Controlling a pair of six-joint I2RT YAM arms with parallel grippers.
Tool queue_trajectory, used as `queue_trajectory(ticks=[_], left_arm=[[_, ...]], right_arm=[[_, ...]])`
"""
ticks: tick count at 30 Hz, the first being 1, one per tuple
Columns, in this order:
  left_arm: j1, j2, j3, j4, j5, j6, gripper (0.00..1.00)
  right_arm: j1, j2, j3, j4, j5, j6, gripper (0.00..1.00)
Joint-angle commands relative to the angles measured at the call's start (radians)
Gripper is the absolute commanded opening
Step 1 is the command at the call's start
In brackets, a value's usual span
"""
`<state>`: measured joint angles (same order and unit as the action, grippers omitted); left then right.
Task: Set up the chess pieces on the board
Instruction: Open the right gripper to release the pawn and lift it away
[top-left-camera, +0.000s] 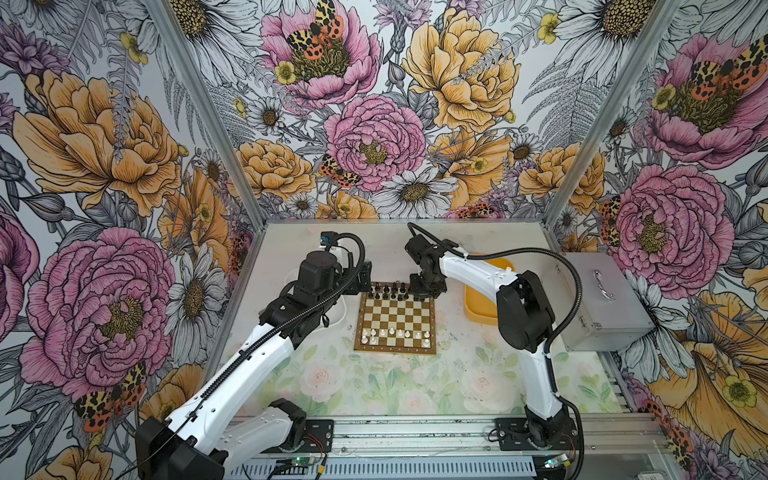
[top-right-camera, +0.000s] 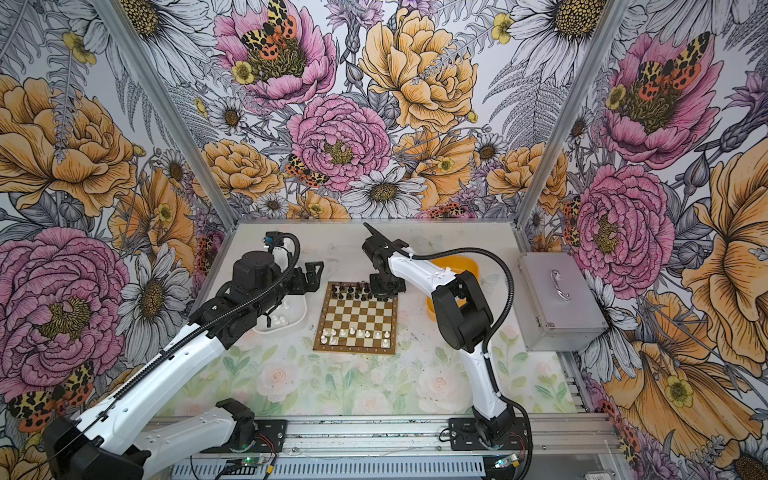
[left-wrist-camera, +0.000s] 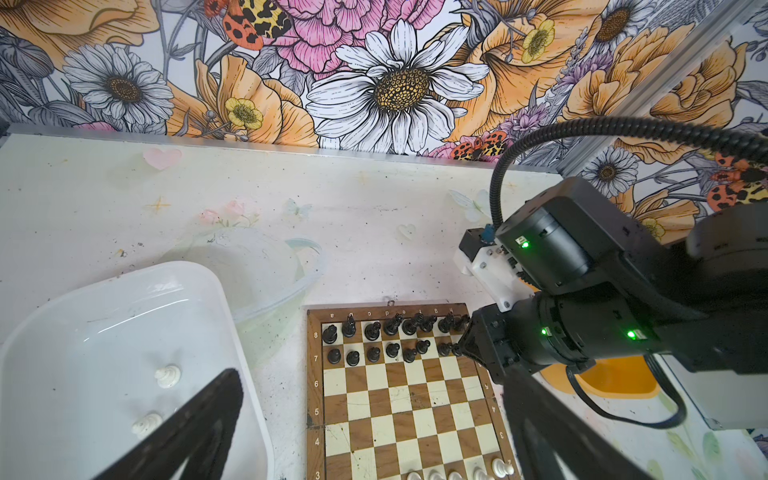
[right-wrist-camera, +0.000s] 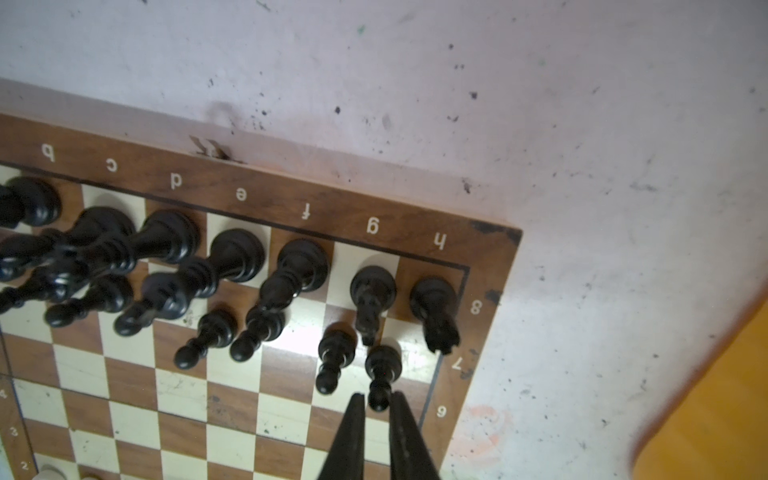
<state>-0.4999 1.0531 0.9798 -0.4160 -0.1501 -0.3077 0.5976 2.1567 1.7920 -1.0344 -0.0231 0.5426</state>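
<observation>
R gripper (right-wrist-camera: 378, 397) is closed on the head of the black pawn (right-wrist-camera: 382, 365), which stands on h7 at the far-R corner of the board (right-wrist-camera: 291, 436). L gripper (left-wrist-camera: 372, 378) hangs wide open nr the white tray (left-wrist-camera: 124, 274).

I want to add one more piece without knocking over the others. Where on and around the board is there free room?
Free: the middle rows of the board, between the black pieces and the white pieces, and the table in front of the board. Crowded: the two far rows, where the right gripper is closed on a black pawn at the corner.
</observation>
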Motion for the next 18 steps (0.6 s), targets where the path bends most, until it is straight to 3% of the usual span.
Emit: queue_trajectory(ticks=[1,18], left_arm=[[0.007,-0.025,-0.006,-0.007,-0.013,0.001,0.99],[0.009,-0.022,0.005,-0.01,-0.012,0.007,0.99]], right_arm=[[0.007,0.023,-0.003,0.013,0.016,0.014,0.15],[0.002,0.028,-0.003,0.013,0.027,0.008,0.13]])
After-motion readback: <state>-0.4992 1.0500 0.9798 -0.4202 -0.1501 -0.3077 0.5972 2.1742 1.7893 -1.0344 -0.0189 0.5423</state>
